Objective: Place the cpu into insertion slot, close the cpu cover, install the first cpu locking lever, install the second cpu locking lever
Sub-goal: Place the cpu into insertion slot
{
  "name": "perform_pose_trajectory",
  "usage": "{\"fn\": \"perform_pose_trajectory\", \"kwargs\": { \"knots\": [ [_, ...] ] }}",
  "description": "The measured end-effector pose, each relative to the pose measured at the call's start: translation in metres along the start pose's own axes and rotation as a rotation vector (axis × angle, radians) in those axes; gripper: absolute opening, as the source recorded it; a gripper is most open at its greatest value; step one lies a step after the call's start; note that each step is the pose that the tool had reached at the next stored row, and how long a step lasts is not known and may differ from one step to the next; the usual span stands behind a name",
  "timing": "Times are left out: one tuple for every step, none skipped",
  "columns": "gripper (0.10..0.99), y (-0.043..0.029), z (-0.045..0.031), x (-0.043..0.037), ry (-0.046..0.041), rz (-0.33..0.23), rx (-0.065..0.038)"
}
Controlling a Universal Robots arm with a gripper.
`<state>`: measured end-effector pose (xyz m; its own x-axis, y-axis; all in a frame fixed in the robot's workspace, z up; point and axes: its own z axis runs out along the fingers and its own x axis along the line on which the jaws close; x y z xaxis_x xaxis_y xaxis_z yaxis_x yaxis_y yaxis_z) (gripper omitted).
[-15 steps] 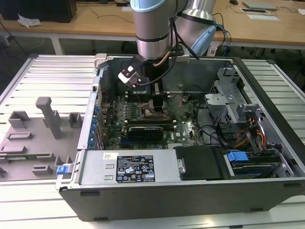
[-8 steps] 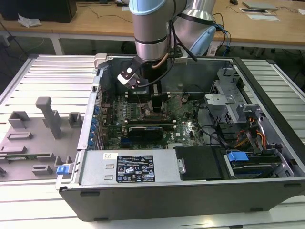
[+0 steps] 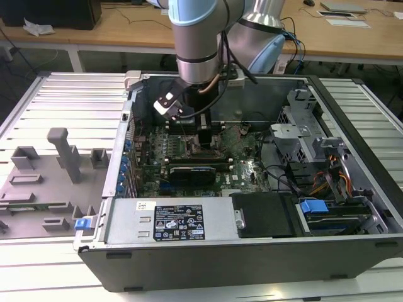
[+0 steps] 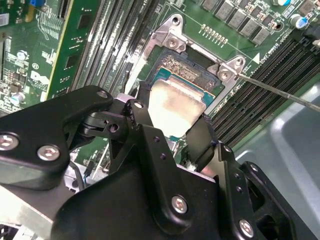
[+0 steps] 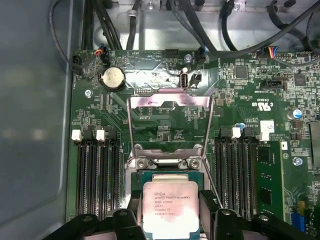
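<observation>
My gripper (image 5: pixel 171 206) is shut on the cpu (image 5: pixel 170 200), a pale metal-topped square chip, with a black finger (image 5: pixel 209 200) against each of two opposite edges. In the second wrist view the cpu (image 4: pixel 176 102) hangs low over the insertion slot (image 4: pixel 186 66), partly covering it; glinting contacts show past the chip's far edge. The cpu cover (image 5: pixel 169 100) stands swung open beyond the socket. A thin locking lever (image 4: pixel 280 93) sticks out free beside the socket. In the exterior view the gripper (image 3: pixel 206 141) reaches down into the open computer case over the motherboard (image 3: pixel 245 167).
Black memory slots (image 5: pixel 97 175) run along both sides of the socket, and a green memory stick (image 5: pixel 267 175) stands in one bank. Cables (image 5: pixel 200 30) cross beyond the board. The case walls (image 3: pixel 252 245), a drive cage (image 3: pixel 308 126) and the power supply (image 3: pixel 170 220) box in the work area.
</observation>
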<state>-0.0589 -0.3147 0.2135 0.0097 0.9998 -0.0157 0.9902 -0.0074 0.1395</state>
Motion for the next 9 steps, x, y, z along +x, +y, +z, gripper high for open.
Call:
{"fn": "perform_pose_trajectory", "kwargs": {
  "knots": [
    [0.541,-0.0007,0.0005,0.0002,0.0000,0.000,0.000],
    [0.541,-0.0015,0.0012,0.0004,0.0000,0.000,0.000],
    [0.541,-0.0022,0.0018,0.0004,0.0000,0.000,0.000],
    [0.541,-0.0036,0.0039,0.0005,0.0000,0.000,0.000],
    [0.541,-0.0042,0.0062,0.0006,0.0002,0.000,0.000],
    [0.541,-0.0047,0.0077,0.0006,0.0000,0.000,0.000],
    [0.541,-0.0051,0.0089,0.0006,0.0001,0.000,0.000],
    [0.541,-0.0054,0.0099,0.0007,0.0001,0.000,0.000],
    [0.541,-0.0056,0.0106,0.0007,0.0005,0.000,0.000]
  ]
}}
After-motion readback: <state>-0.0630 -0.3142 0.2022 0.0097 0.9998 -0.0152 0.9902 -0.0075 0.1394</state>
